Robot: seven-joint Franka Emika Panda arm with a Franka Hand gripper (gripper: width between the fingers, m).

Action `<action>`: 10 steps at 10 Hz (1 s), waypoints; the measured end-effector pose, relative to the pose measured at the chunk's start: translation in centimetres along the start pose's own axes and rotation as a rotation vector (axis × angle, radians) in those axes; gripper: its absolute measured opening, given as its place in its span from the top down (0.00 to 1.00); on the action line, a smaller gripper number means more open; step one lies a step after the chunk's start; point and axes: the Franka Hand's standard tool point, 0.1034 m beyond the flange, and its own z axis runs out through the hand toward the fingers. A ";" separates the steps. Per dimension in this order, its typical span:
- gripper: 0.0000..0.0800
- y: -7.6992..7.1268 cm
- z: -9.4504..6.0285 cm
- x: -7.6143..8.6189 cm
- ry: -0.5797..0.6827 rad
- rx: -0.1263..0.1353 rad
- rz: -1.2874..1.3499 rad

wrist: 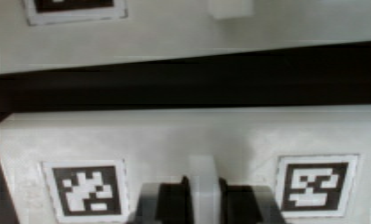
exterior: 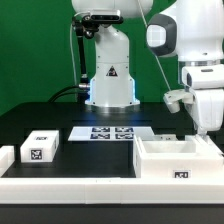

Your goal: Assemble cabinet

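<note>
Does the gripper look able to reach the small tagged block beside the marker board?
Probably yes: nothing covers the small block; the gripper is closed on the cabinet's handle.

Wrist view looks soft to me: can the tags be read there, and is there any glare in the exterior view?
Wrist view: blurred throughout; the tag beside the fingers is smeared, hardly readable. Exterior view: sharper and evenly lit; the white cabinet body is bright, nearly featureless; a blue glow sits at the arm base; no hard glare.
</note>
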 end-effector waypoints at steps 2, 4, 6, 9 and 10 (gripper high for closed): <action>0.93 -0.1 -0.2 -0.1 -0.005 0.003 -0.003; 0.93 -0.3 -2.5 -0.9 -0.043 0.007 -0.029; 0.92 -0.4 -3.8 -2.3 -0.060 0.004 -0.042; 0.92 -0.5 -3.6 -2.8 -0.061 0.010 -0.040; 0.92 -0.5 -3.6 -2.8 -0.061 0.010 -0.039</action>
